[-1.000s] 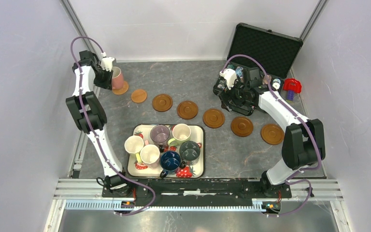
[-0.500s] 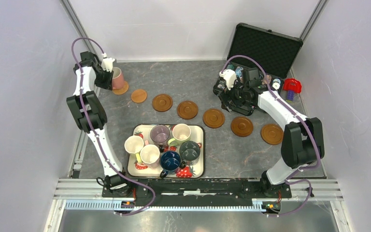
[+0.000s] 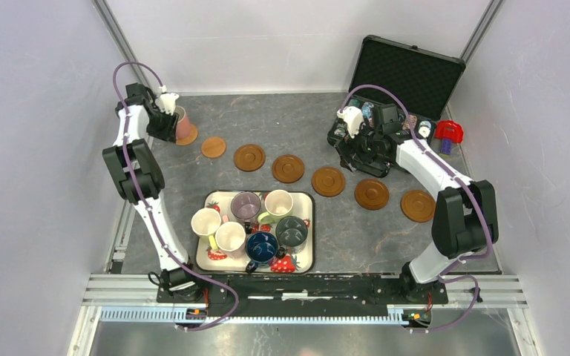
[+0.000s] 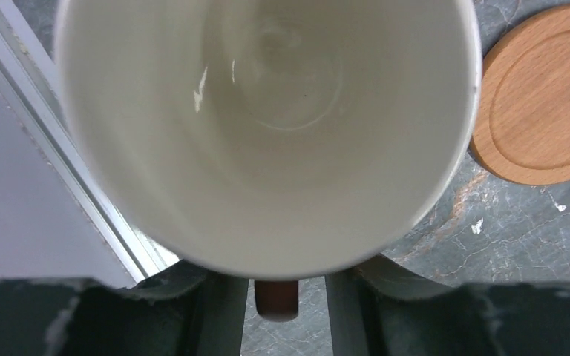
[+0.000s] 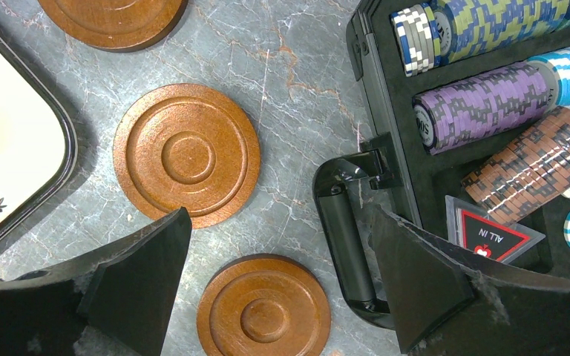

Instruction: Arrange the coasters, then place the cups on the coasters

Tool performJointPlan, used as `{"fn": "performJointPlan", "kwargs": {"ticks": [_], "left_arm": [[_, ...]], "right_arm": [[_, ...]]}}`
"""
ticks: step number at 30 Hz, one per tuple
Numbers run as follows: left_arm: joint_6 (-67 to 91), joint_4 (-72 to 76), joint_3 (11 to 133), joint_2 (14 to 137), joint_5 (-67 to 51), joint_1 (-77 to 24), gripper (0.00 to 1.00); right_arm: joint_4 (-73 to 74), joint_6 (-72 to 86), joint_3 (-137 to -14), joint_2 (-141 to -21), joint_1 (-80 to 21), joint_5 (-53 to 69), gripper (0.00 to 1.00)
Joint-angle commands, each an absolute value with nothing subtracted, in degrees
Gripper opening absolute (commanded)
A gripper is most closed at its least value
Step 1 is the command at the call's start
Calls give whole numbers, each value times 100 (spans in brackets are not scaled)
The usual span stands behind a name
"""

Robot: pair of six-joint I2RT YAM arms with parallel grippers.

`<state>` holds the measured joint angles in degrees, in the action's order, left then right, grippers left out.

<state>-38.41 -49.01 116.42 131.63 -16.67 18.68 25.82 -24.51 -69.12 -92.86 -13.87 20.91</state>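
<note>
Upper left: cup (image 3: 183, 124) set on coaster (image 3: 189, 138), your left jaws seemingly slack, right jaws wide; next, lift clear.

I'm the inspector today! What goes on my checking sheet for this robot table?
Surface: grey marbled table.
Job's things: seven coasters in a curved row; pink cup on the far-left one; six cups on the strawberry tray.
Clutter: open poker chip case, far right.
Tools: left tool at the pink cup, grip unclear; right tool open, empty, beside the case.
Cables: purple cables looping along both arms.
Surroundings: pale walls, metal rail nearest.
</note>
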Motion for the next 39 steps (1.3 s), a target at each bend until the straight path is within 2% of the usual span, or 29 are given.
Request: {"fn": "performJointPlan", "kwargs": {"ticks": [1, 6, 8, 9, 12, 21, 27, 39], "left_arm": [[-4043, -4702, 11517, 12835, -1714, 1885, 49], [-4023, -4758, 11431, 12581, -1707, 1906, 57], [-3981, -4860, 11441, 12438, -1696, 1942, 64], [-3964, -4928, 11443, 12347, -1696, 1965, 69], [-3995, -5178, 11364, 12024, -1703, 2053, 99], [-4629, -6483, 11207, 10971, -2401, 2164, 100], [-5576, -7707, 11031, 10735, -3537, 2070, 100], [-5571, -7523, 9072, 9361, -3544, -34, 100]], "right_arm": [[2522, -2486, -7111, -9324, -1414, 2084, 98], [2522, -2500, -7112, -9308, -1413, 2090, 98], [2523, -2501, -7111, -9304, -1413, 2092, 98], [2522, -2501, -7111, -9298, -1415, 2094, 98], [2514, -2496, -7102, -9279, -1414, 2131, 98], [2496, -2487, -7075, -9212, -1414, 2204, 98], [2496, -2487, -7007, -9165, -1414, 2271, 98], [2480, -2575, -6694, -8893, -1409, 2196, 98]]}}
